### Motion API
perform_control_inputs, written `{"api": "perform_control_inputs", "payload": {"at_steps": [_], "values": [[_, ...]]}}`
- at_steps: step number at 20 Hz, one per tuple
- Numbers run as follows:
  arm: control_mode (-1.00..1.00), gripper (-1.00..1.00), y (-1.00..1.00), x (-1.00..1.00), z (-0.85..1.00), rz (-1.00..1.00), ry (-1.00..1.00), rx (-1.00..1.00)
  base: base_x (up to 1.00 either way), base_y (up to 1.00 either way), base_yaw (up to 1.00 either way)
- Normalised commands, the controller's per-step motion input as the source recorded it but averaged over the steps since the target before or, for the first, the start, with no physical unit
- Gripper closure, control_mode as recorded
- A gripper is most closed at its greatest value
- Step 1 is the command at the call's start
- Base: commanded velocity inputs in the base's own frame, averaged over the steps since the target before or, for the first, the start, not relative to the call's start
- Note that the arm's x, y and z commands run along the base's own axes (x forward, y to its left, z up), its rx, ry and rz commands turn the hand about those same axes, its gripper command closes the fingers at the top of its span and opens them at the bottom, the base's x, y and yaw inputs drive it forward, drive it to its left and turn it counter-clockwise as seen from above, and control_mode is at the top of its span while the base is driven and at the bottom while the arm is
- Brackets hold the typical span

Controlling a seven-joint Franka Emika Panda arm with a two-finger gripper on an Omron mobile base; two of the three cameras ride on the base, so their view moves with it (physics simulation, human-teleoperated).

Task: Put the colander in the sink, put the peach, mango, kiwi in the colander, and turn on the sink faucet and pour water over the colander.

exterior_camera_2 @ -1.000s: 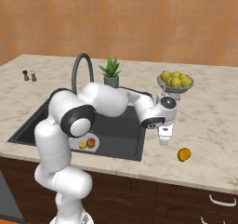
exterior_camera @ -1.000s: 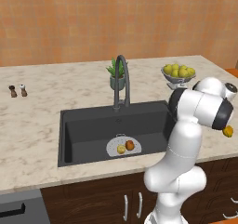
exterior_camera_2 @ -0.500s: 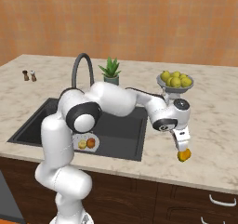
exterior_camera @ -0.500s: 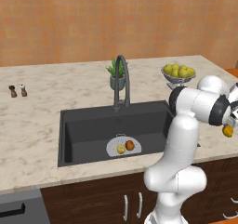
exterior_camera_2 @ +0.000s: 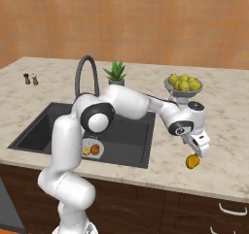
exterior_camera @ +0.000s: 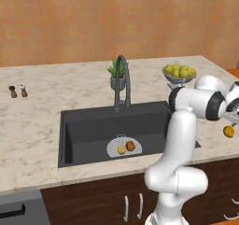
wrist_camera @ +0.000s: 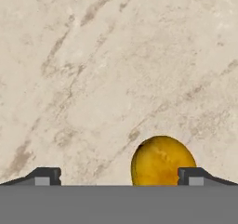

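My gripper (exterior_camera_2: 194, 153) is spread wide over the mango (exterior_camera_2: 192, 161), which lies on the table (exterior_camera_2: 228, 145) right of the sink (exterior_camera_2: 126, 131). Colander (exterior_camera: 113, 147) sits in the sink holding two fruits; faucet (exterior_camera: 122, 79) stands behind.

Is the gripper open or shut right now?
Open: the gripper has its tips spread wide, the orange-yellow fruit near one tip, unpinched.

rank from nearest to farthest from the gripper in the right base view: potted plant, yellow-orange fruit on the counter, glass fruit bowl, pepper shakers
Gripper, jaws open:
1. Yellow-orange fruit, on the counter just under the fingertips.
2. Glass fruit bowl, behind the gripper.
3. Potted plant, behind the sink.
4. Pepper shakers, far end of the counter.
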Motion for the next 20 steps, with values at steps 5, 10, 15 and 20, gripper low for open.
{"api": "perform_control_inputs", "payload": {"at_steps": [5, 10, 15, 20], "values": [[-1.00, -1.00, -0.59, 0.00, -0.29, 0.10, 0.01, 0.00, 0.00, 0.00, 0.00], [-1.00, -1.00, -0.01, 0.00, -0.10, 0.13, 0.01, -0.01, 0.00, 0.00, 0.00], [-1.00, -1.00, 0.38, -0.04, -0.07, 0.12, 0.04, -0.10, 0.00, 0.00, 0.00], [-1.00, -1.00, 0.38, -0.43, -0.15, 0.03, 0.01, -0.15, 0.00, 0.00, 0.00]]}}
